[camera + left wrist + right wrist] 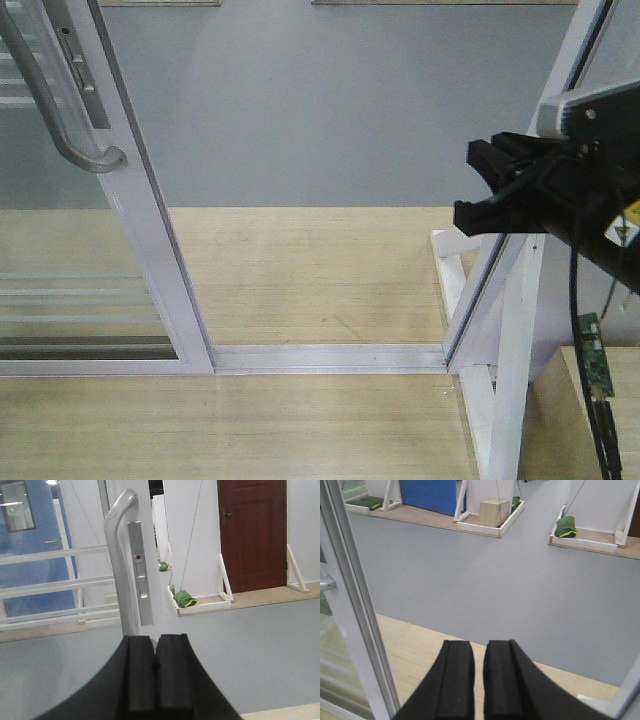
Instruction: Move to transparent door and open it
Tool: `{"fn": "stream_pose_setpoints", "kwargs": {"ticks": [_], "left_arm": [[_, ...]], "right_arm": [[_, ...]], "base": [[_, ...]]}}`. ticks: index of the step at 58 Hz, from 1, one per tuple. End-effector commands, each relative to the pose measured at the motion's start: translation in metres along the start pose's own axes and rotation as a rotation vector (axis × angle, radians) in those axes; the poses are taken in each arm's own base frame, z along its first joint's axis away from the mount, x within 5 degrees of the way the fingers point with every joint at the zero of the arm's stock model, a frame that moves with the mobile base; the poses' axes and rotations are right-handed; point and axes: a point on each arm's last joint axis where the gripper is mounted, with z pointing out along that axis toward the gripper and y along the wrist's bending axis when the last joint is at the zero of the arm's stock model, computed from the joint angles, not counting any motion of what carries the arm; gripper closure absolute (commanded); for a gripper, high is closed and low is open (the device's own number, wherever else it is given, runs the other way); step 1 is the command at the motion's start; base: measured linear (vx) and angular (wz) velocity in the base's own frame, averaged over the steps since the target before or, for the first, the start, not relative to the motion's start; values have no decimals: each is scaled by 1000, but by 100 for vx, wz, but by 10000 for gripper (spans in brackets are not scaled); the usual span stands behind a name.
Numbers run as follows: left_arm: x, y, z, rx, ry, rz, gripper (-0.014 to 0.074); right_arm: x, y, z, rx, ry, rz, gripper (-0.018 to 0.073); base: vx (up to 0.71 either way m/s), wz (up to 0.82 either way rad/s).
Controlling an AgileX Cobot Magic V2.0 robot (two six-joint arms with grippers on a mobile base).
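The transparent door (150, 235) stands at the left in the front view, a white-framed glass panel with thin white bars. Its curved grey handle (60, 110) is on the stile. A doorway gap lies between this stile and the right frame. In the left wrist view my left gripper (155, 637) is shut and empty. The handle (119, 555) and lock plate (137, 575) rise just beyond its tips, apart from them. My right gripper (480, 190) hangs in front of the right frame. In its wrist view it (479, 642) is slightly open and empty, with the door stile (355, 630) to its left.
A white floor track (330, 357) crosses the gap. The right frame (500, 280) has a white brace (510, 390), with a green circuit board (597, 365) beside it. Beyond the door are grey floor, a brown door (252, 535), green bags (184, 598) and a cardboard box (494, 511).
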Motion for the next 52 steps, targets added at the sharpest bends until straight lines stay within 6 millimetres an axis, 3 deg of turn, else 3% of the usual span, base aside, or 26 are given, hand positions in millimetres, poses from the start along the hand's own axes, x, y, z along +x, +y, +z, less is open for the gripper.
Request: {"fn": "stream_pose_setpoints", "kwargs": {"ticks": [1,7,22,40,52], "left_arm": [[-2,0,0,2,-73,-21,604],[-2,0,0,2,-73,-21,604],[-2,0,0,2,-73,-21,604],[-2,0,0,2,-73,-21,604],[-2,0,0,2,-73,-21,604]], "right_arm": [[-11,-11,-25,55,-139,-14,475],[0,-23,-51,138,-186,-1,575],[39,-39,-105,346,-266,-25,571],[114,-27,-124,372,-293,-31,568],[123,-21,-139,372,-312,-48,566]], "base": [[0,0],[0,0],[0,0],[0,0],[0,0]]}}
